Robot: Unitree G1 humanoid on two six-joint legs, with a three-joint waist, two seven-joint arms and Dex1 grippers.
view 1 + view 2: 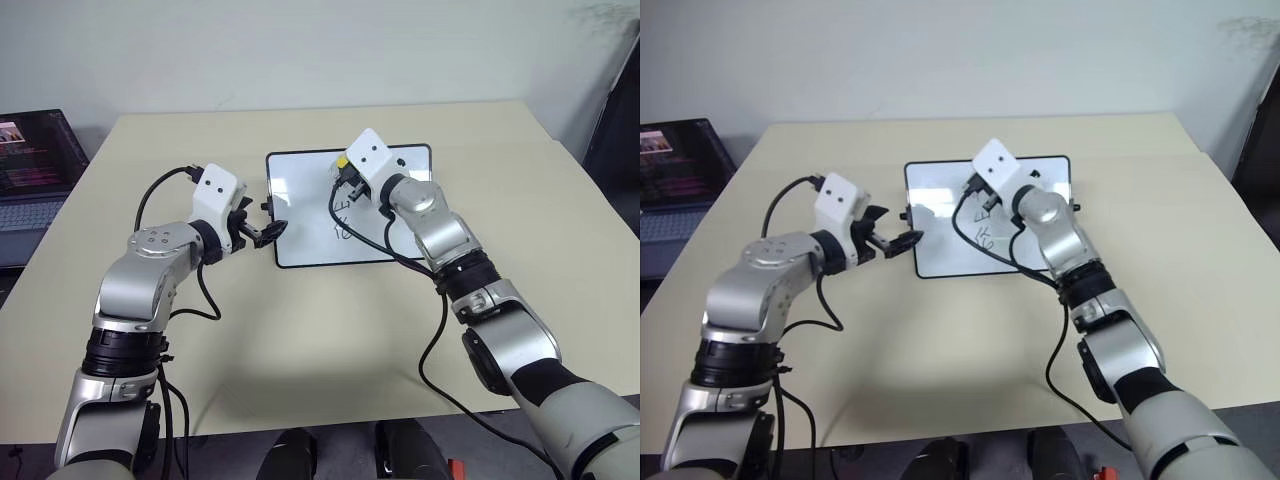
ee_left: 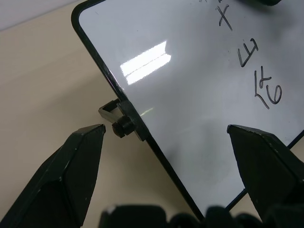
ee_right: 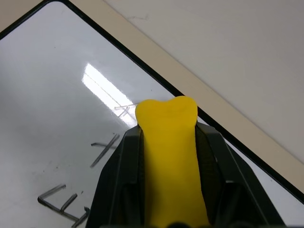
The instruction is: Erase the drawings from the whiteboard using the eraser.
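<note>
While right gripper (image 3: 166, 142) clamps eraser (image 3: 168, 142) over whiteboard (image 1: 300, 205), left gripper (image 2: 166, 156) gapes, straddling board's left edge; glossy board likely slides, needs bracing.

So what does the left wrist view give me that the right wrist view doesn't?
Left wrist view: the left gripper open, its fingers straddling the whiteboard's side edge at a small black knob, and three drawings in a column.

Right wrist view: the right gripper shut on the yellow eraser, held over the upper drawings near the board's far edge.

Both: the glossy whiteboard on the beige table, marks unerased.
</note>
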